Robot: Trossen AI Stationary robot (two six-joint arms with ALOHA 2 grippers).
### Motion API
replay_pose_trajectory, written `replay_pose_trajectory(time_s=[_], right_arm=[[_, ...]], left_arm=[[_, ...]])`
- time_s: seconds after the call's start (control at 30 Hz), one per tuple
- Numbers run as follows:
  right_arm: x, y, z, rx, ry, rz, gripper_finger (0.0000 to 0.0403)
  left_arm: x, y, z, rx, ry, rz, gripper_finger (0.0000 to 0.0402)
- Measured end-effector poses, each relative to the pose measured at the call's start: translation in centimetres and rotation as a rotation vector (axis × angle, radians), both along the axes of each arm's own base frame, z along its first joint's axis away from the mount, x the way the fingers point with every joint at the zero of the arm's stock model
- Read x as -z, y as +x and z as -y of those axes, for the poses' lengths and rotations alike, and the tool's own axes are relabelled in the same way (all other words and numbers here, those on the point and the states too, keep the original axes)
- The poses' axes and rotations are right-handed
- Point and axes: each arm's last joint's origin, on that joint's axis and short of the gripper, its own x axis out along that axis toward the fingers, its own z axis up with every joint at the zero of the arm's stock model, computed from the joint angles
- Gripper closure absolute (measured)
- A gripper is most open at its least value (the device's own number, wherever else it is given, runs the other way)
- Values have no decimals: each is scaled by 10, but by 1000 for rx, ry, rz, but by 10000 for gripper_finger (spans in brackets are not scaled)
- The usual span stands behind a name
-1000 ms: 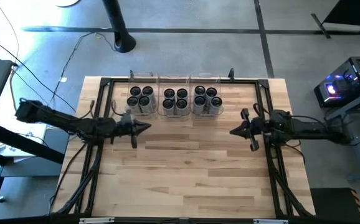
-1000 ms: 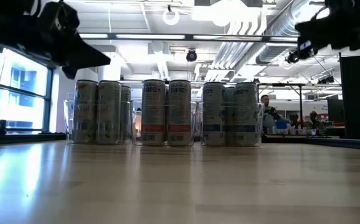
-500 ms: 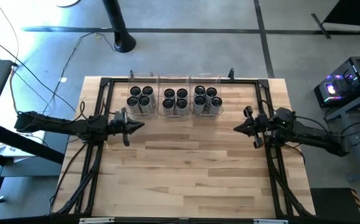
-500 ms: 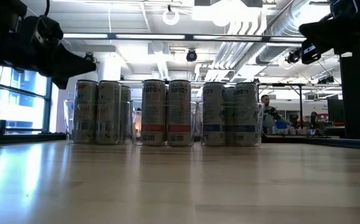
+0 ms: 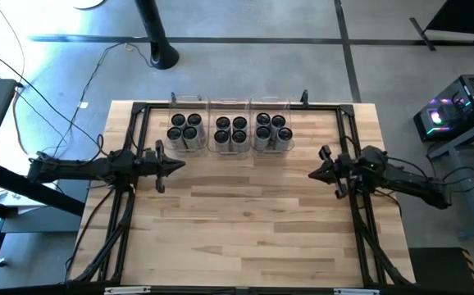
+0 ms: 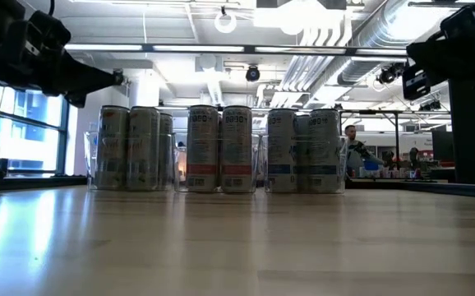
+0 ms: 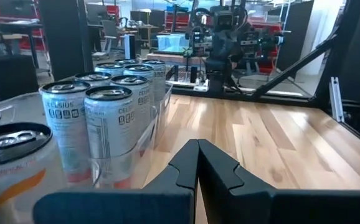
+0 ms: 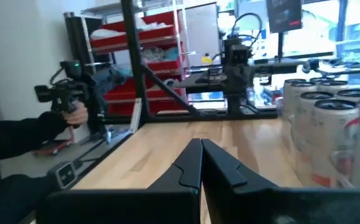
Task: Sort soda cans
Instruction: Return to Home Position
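The soda cans stand upright in three groups inside clear plastic bins at the table's far side: left group, middle group, right group; the low view shows them in a row. My left gripper hovers shut and level near the table's left edge, just in front of the left bin, holding nothing. My right gripper hovers shut near the right edge, pointing left, also holding nothing. In the left wrist view the cans stand beside my shut fingers.
A black metal frame runs round the table's edges. The wooden tabletop between and in front of the arms is bare. A person's hand with a device shows beyond the table in the right wrist view.
Both arms have drawn back toward their own table edges, the left gripper to the left and the right gripper to the right, the right one sinking a little and both staying shut. The cans have not moved.
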Motion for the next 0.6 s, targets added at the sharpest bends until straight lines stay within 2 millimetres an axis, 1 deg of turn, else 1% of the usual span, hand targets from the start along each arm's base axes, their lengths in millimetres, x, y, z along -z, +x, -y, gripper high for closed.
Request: replay_pose_trajectory(time_s=[0.13, 0.37, 0.5, 0.6], right_arm=[[3, 1, 1, 36, 20, 0, 403], [-4, 1, -1, 79, 67, 63, 403], [-1, 3, -3, 221, 147, 35, 403], [4, 4, -8, 235, 115, -17, 403]], left_arm=[[1, -4, 0, -1, -27, 1, 401], [-2, -5, 0, -3, -90, 45, 402], [-2, -5, 0, -3, -132, 50, 402], [-2, -5, 0, -5, -133, 48, 401]])
